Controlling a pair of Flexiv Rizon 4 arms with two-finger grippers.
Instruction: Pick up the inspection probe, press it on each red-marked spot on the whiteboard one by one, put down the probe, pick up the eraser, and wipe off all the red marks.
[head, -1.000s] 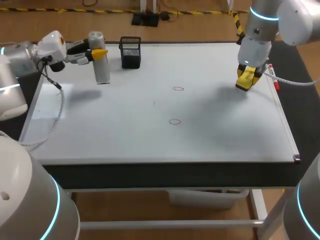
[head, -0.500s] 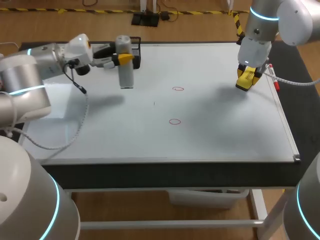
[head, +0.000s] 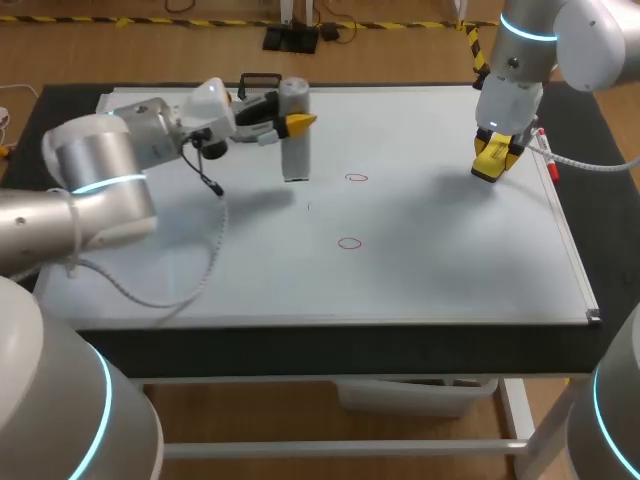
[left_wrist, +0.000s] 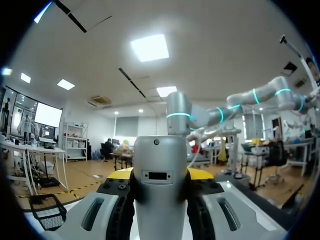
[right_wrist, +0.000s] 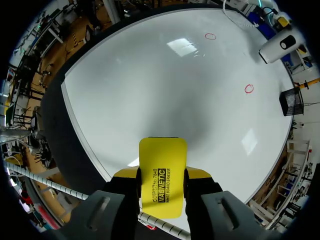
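1. Two arms work over the whiteboard (head: 430, 270) that covers the worktop (head: 300, 345). The left arm (head: 100, 170) comes in from the left.
2. The left jaws are clamped on the grey inspection probe (head: 294, 130), which is held upright. Its lower end is just left of the farther red circle (head: 356, 178).
3. A black mesh basket (left_wrist: 47, 211) sits behind the probe at the board's far edge.
4. The nearer red circle (head: 349, 243) lies mid-board.
5. The right jaws grip the yellow eraser (right_wrist: 162, 175) over the board's far right side.

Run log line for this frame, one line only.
left fingers: shut on probe, upright beside far red mark | right fingers: shut on eraser | near red mark: unwiped
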